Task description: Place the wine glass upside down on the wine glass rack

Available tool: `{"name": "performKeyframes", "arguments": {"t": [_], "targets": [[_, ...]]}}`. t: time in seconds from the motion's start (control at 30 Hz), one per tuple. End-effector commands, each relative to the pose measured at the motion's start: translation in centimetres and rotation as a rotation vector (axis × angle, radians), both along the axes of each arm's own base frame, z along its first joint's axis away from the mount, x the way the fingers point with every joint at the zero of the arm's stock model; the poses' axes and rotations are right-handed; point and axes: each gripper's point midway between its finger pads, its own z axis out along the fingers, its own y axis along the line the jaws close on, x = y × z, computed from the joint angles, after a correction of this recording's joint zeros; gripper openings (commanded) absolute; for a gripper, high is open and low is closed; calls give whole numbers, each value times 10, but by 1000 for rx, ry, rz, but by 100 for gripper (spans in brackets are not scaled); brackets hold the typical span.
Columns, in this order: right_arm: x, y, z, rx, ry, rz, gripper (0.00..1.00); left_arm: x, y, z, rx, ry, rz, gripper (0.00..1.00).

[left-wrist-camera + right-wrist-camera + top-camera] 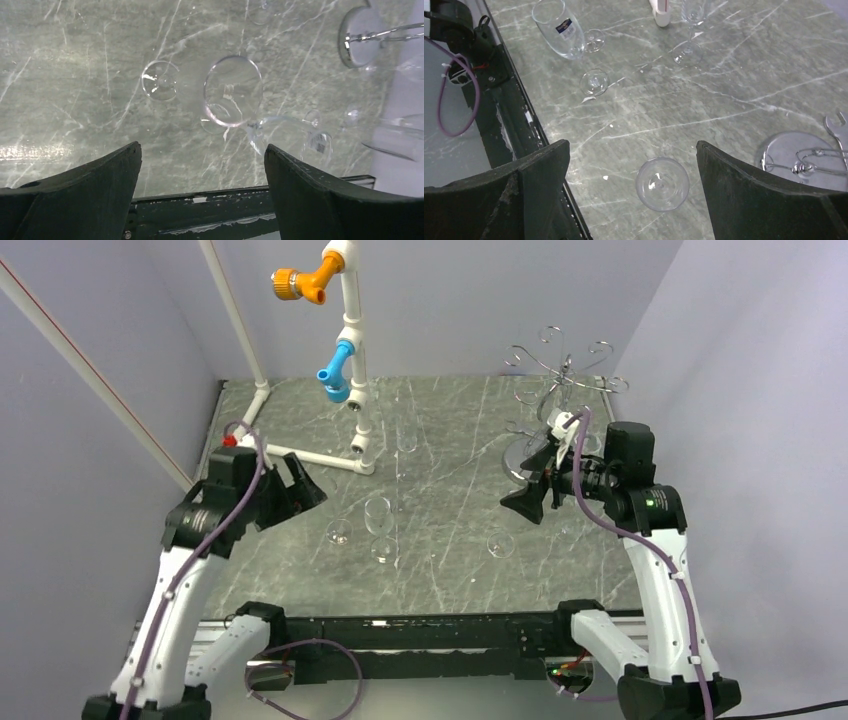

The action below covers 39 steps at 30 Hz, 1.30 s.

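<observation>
- Tabletop [450, 430]: grey marble-look stone, white veins, scratched, matte.
- Wine glass [378, 515]: clear, round bowl, thin stem. It stands upright near the table centre, well apart from the rack. In the left wrist view [232, 90] its circular rim is seen from above.
- Wine glass rack [565, 380]: chrome wire, thin centre post, curled looping arms on top. Its round mirror-shiny base [357, 37] sits at the far right of the table.
- Second glass [662, 183]: clear, seen top-down as a circle, on the table below the gap between the right fingers. It is near the rack base [794, 155].
- Slim flute-like glass [691, 30]: upright, just beside the foot of the white pipe frame [350, 360].
- The frame carries one orange and one blue fitting.
- Left gripper [202, 150]: dark, wedge-shaped, scuffed fingers, jaws wide apart, holding nothing, above the table.
- Right gripper [632, 145]: same dark fingers, jaws wide apart, nothing between them, above the table in front of the rack.
- Black rail [524, 130] runs along the near table edge.
</observation>
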Motion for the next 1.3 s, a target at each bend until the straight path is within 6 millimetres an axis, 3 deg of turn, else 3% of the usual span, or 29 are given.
{"name": "performKeyframes", "arguments": {"t": [0.0,0.2,0.4,0.5,0.87,1.03,1.13,1.27], "targets": [[7,5,13,0,-86,29,100,28,-2,12,80,2,52,93],[7,5,15,-11,-104,27,100,41,9,0,268,106,86,64],[6,4,16,-17,-117,15,100,48,7,-3,285,111,79,35],[5,4,16,-13,-116,14,100,50,5,-8,285,122,71,27],[5,6,21,-1,-121,21,100,51,3,-16,298,143,51,17],[3,6,23,1,-123,24,100,47,5,-17,303,146,51,0],[2,6,24,2,-122,28,100,40,14,-6,325,126,74,0],[-1,9,29,17,-117,43,100,23,30,30,333,12,105,0]]}}
